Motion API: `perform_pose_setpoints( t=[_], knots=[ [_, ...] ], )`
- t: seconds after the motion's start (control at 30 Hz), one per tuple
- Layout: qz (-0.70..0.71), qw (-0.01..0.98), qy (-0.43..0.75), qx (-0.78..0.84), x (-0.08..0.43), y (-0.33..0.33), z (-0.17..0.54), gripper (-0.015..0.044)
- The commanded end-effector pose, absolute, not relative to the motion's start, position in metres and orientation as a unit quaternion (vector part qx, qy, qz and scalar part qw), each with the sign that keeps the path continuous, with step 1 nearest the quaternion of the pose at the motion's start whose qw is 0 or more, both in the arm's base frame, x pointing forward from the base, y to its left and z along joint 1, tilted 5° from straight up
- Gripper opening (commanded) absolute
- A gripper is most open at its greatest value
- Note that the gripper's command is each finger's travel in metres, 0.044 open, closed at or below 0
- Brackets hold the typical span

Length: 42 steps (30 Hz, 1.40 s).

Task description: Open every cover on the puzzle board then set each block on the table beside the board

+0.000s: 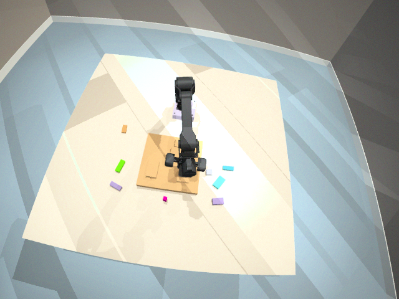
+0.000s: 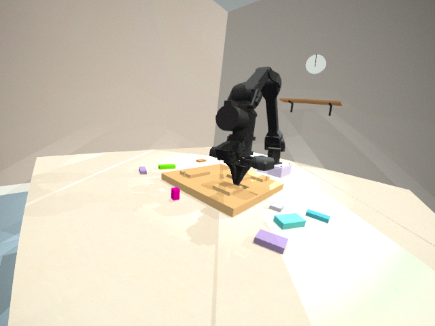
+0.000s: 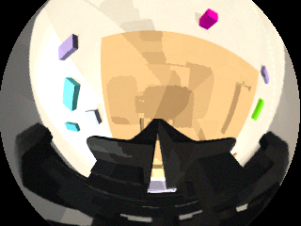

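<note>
The wooden puzzle board [image 1: 167, 189] [image 2: 196, 189] [image 3: 141, 42] lies on the table. My gripper [image 2: 237, 183] [image 3: 157, 121] is shut and empty. Its tips are low over the board, at the far edge of a raised wooden cover [image 2: 226, 189]; whether they touch is unclear. Another cover [image 1: 152, 169] [image 2: 197, 173] lies toward the board's left side in the top view. A small cover [image 2: 260, 177] is near the back edge. The arm hides part of the board in the top view, and shadows blur the wells and tracks.
Beside the board lie a magenta block [image 1: 164, 199] [image 2: 175, 193], green block [image 1: 120, 166], orange block [image 1: 124, 129], two purple blocks [image 1: 116, 185] [image 1: 217, 201], teal block [image 1: 219, 182], blue block [image 1: 228, 168] and grey block [image 1: 209, 172]. The arm's lilac base [image 1: 180, 114] stands behind the board.
</note>
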<state>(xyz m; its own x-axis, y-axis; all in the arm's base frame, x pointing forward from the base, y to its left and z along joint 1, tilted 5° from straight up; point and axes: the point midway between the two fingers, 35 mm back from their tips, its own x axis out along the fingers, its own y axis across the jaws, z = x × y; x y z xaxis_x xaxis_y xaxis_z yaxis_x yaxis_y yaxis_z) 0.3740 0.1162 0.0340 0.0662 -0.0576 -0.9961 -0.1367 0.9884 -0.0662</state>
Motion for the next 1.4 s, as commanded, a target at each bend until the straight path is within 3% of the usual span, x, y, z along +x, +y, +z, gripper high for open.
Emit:
perform_pose_setpoints(
  t=[0.0, 1.37],
  knots=[
    [0.028, 0.727, 0.682, -0.073, 0.38, 0.117, 0.033, 0.0],
    [0.028, 0.728, 0.682, -0.073, 0.398, 0.121, 0.065, 0.0]
  ],
)
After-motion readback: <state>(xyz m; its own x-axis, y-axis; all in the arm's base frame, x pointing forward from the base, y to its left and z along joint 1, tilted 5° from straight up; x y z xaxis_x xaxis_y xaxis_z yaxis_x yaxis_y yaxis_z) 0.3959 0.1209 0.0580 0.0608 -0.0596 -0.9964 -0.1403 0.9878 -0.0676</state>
